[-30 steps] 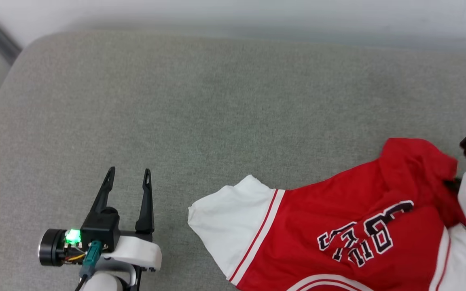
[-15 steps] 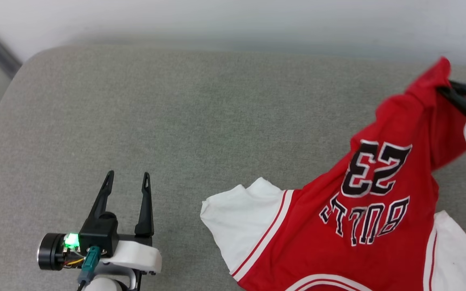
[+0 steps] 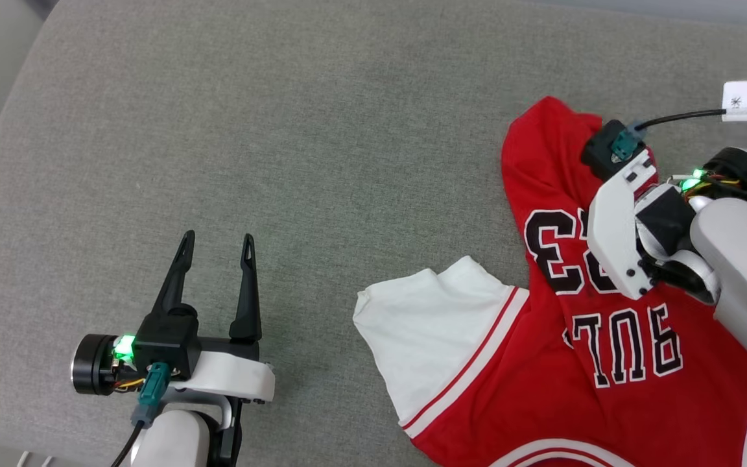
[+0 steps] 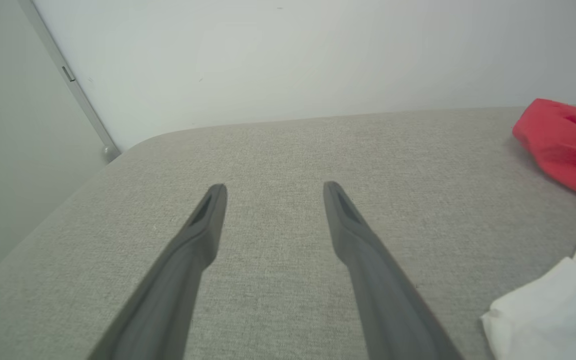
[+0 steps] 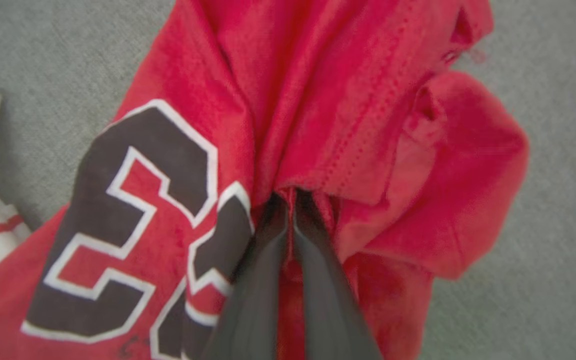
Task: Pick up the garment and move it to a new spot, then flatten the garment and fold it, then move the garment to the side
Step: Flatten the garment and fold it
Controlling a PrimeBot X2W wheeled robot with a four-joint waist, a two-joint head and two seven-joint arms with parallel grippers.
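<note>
My right gripper is closed on a bunched red fold of the shirt, which lies on the cushion, long axis running from that fold toward me. My left gripper, open and empty, stands well left of the shirt's sleeve

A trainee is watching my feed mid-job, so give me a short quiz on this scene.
1. True or false: the left gripper is shut on the shirt.
2. The right gripper grips: A) a towel, B) the shirt, C) nothing?
3. What colour is the sleeve nearest the left gripper?
Key: 1 false; 2 B; 3 white.
</note>
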